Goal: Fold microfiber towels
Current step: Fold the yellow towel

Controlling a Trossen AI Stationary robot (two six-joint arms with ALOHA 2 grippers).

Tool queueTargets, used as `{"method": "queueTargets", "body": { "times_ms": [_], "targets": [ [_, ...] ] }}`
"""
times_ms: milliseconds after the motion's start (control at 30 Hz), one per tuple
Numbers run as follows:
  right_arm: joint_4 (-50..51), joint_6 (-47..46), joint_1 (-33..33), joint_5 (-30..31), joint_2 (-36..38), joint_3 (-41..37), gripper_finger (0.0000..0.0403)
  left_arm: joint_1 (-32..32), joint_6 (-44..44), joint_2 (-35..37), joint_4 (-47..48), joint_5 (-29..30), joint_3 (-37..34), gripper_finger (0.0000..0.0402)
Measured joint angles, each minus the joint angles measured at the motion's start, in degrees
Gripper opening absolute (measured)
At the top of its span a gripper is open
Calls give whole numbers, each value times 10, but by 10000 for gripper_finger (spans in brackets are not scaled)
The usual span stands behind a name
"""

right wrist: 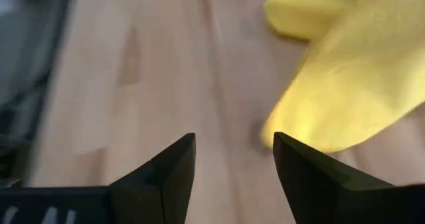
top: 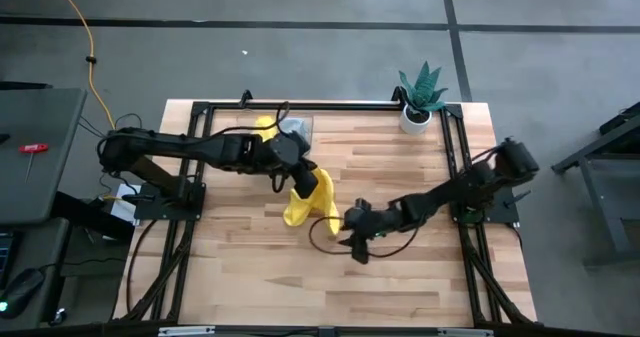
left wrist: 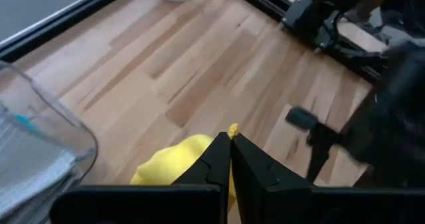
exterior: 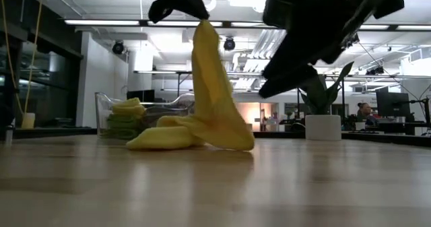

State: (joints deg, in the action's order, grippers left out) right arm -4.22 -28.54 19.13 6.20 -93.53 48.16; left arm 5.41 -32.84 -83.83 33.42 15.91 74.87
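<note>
Mid-frame, my left gripper (top: 297, 180) pinches the yellow towel (top: 308, 203) aloft, right gripper (top: 352, 239) spread empty beside it; next I'd catch a hanging corner.

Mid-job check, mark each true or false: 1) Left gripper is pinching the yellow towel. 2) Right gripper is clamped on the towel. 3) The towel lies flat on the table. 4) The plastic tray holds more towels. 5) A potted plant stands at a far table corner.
1) True: the left gripper is shut on the yellow towel.
2) False: the right gripper is open, beside the towel.
3) False: it hangs lifted, lower end resting on the table.
4) True: the plastic tray holds folded towels.
5) True: potted plant.
</note>
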Motion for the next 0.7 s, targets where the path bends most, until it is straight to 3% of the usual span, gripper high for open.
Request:
{"method": "queueTargets", "body": {
  "times_ms": [167, 300, 533, 700],
  "targets": [
    [110, -19, 9, 108, -69, 96, 194, 2, -3, -2, -6, -3, -1, 0],
    [219, -68, 12, 160, -118, 171, 195, 2, -10, -2, -5, -3, -1, 0],
    [271, -115, 12, 178, -174, 244, 194, 2, -6, -2, -5, -3, -1, 0],
    [351, -216, 12, 192, -183, 251, 181, 3, 6, 3, -2, -3, -1, 0]
  ]
}}
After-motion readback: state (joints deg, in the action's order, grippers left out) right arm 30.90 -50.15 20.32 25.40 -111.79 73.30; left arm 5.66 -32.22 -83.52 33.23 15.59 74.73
